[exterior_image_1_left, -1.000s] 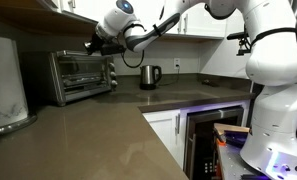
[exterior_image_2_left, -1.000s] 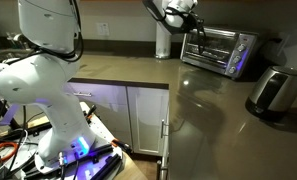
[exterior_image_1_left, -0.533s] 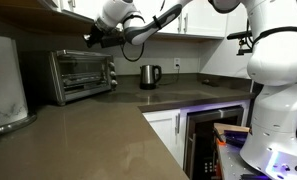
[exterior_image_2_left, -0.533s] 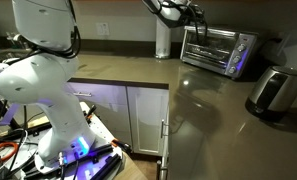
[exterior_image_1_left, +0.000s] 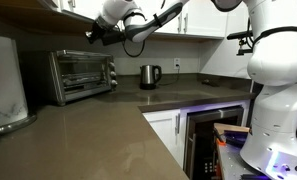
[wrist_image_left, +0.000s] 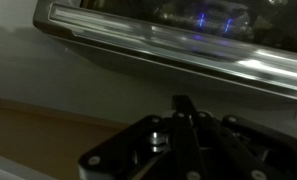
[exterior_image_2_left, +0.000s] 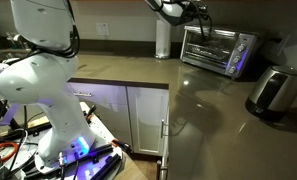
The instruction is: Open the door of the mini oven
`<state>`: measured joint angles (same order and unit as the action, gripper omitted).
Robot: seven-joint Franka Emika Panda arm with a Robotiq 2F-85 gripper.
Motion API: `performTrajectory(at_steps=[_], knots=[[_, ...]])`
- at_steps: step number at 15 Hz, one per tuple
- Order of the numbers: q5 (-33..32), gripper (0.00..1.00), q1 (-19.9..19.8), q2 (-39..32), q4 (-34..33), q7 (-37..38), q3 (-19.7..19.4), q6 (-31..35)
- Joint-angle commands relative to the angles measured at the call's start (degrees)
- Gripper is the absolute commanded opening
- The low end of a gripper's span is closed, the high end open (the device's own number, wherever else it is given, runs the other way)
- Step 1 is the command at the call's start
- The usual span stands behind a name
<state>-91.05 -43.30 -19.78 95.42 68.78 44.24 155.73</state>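
The mini oven [exterior_image_1_left: 56, 80] sits far left on the counter [exterior_image_1_left: 98, 130], its door [exterior_image_1_left: 80, 78] shut. The gripper [exterior_image_1_left: 91, 33] hovers above, jaws seemingly together; descending so, it may skid off the handle [wrist_image_left: 158, 42].

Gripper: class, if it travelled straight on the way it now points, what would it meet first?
Probably the oven, at its silver edge just ahead of the gripper; depth is unclear.

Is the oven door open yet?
No, the door stands upright, shut flush against the oven front, with the gripper above it.
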Motion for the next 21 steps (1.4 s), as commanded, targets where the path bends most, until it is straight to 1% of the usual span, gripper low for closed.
performTrajectory(at_steps=[1,4,7,10,11,12,13,14,16,17,18,19,21], knots=[[-2.1,0.00,1.5,-2.5,-1.8,-0.5,-0.8,-1.6],[-3.9,0.00,1.9,-3.9,-1.9,-0.4,-1.6,-1.4],[-2.4,0.00,1.9,-4.2,-0.7,-2.5,-1.8,-1.7],[0.8,0.00,1.4,-3.3,1.3,-6.7,-1.5,-2.1],[7.0,0.00,9.9,0.3,1.9,-8.7,-13.0,2.0],[10.8,0.00,11.5,1.2,2.8,-11.5,-15.0,2.3],[10.2,0.00,5.8,-0.2,3.4,-13.6,-7.3,-1.1],[12.6,0.00,7.3,1.0,4.2,-15.6,-8.8,-1.7],[15.1,0.00,7.2,2.0,5.5,-18.0,-7.9,-3.4],[20.8,0.00,17.1,5.0,6.2,-20.1,-20.2,-0.1],[17.3,0.00,9.2,3.2,6.1,-19.3,-10.0,-3.3],[16.5,0.00,11.4,4.1,6.0,-18.8,-12.6,-3.6],[13.8,0.00,12.0,5.0,5.4,-16.7,-13.1,-3.9]])
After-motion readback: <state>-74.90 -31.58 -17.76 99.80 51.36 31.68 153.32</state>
